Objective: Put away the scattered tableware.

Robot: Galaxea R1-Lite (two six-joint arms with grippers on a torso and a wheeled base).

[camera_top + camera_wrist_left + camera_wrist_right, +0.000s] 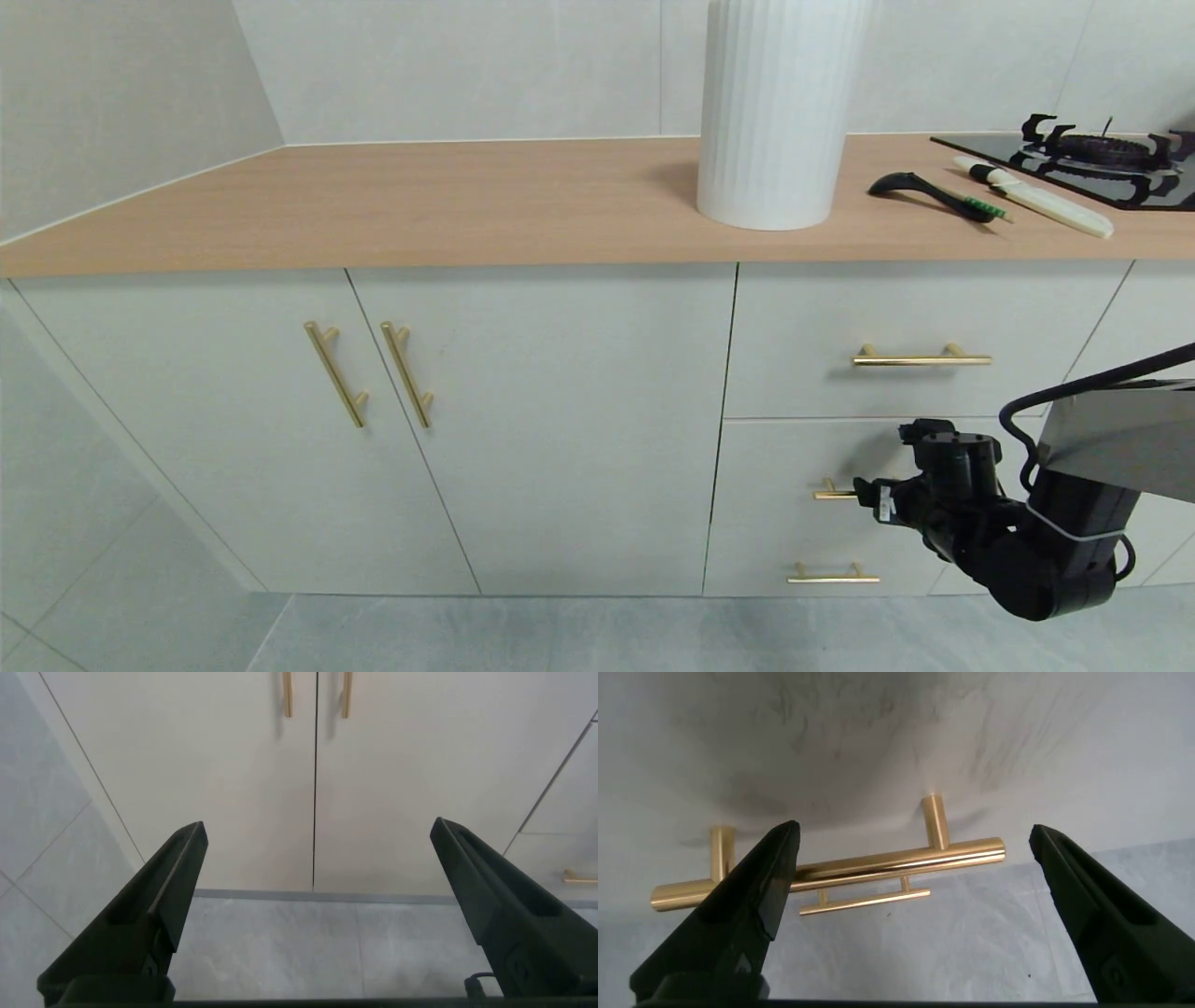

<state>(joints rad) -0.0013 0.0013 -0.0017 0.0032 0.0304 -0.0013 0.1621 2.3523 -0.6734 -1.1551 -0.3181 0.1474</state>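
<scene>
The loose tableware lies on the wooden counter at the upper right of the head view. There's a black spoon with a small green-handled piece touching its near end, and just to the right of them a long cream-white utensil set at a slant. All three sit between a tall white ribbed container near the top centre and the black gas hob in the top right corner.

Below the counter on the right is a stack of three drawers. The top drawer handle is in plain sight, and so is the bottom drawer handle near the floor. The right gripper is low at the lower right of the frame, pointed at the middle drawer. Its jaws are spread wide with nothing in them. In the right wrist view the middle drawer handle runs across the gap between the two fingers. I can't say whether they touch it.

The left gripper is spread wide too and carries nothing. It faces the lower part of the double cabinet doors, where they meet the grey tiled floor. Those doors, with their pair of slanted gold handles, fill the centre left of the head view.
</scene>
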